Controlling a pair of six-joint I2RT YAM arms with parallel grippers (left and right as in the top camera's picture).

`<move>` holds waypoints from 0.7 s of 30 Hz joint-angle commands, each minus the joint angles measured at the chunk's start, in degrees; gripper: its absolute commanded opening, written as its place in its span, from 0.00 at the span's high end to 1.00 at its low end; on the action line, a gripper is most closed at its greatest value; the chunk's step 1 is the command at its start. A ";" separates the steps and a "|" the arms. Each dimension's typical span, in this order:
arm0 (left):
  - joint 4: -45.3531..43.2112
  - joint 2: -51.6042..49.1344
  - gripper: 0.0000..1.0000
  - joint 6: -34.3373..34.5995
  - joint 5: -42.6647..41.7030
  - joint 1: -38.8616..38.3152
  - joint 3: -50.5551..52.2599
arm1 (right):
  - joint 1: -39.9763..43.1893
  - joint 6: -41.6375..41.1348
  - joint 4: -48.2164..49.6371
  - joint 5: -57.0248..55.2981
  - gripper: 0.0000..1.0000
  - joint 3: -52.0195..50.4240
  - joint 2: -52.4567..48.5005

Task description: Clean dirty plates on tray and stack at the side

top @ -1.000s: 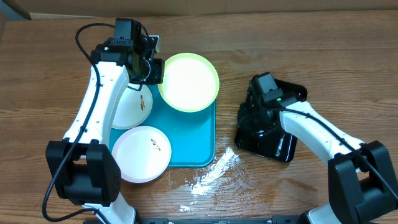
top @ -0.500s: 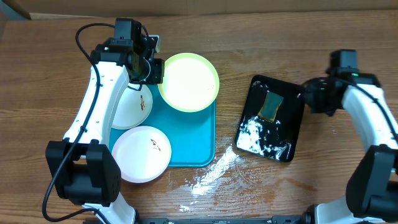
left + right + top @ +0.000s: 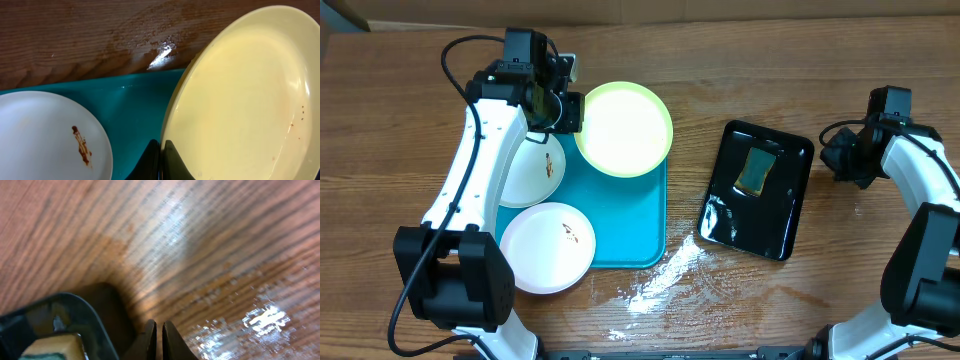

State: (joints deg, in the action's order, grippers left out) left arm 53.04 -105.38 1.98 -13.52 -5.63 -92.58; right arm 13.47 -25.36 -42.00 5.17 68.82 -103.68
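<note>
Wet patch: is glistening on the table towards its near edge, just off the tray's near right corner.
Near white plate: is lying on the tray's near left corner, overhanging the rim and carrying one dark speck.
Smeared white plate: is lying at the tray's left edge, partly under the left arm, showing a brown streak.
Black tray: is sitting on the table right of the tray, apart from it and wet inside.
Sponge: is lying in the black tray's far half.
Right claw: is hanging over bare table just off the black tray's far right corner, jaws pressed together, gripping nothing.
Green plate: is overhanging the tray's far right corner, looking tilted in the wrist view, with tiny specks near its rim.
Left claw: is pinching the green plate's left rim, jaws closed on it.
Step, as I judge it: readying the green plate for wiping, with the sponge not yet fetched.
Doing it well: the left claw should be holding the rim firmly and steadily. The right should be opening above the sponge, gripping it squarely, then wiping across the specks away from the pinched rim, so the plate is not being levered loose.
Count: three plates (two white, one green), two trays, one sponge, two claws.
</note>
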 commanded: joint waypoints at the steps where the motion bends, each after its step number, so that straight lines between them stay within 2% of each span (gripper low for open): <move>1: -1.01 2.03 0.96 -0.17 -0.94 -0.17 -1.70 | -0.02 3.10 2.43 6.03 0.93 -0.20 -0.07; 21: -3.67 2.03 0.96 -0.26 -1.16 -0.48 -1.70 | -0.02 2.93 4.22 9.84 0.96 -0.20 -3.04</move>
State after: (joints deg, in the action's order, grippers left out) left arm 50.00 -105.38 1.93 -13.52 -5.63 -92.62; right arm 13.45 -22.65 -38.52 12.62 68.82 -104.62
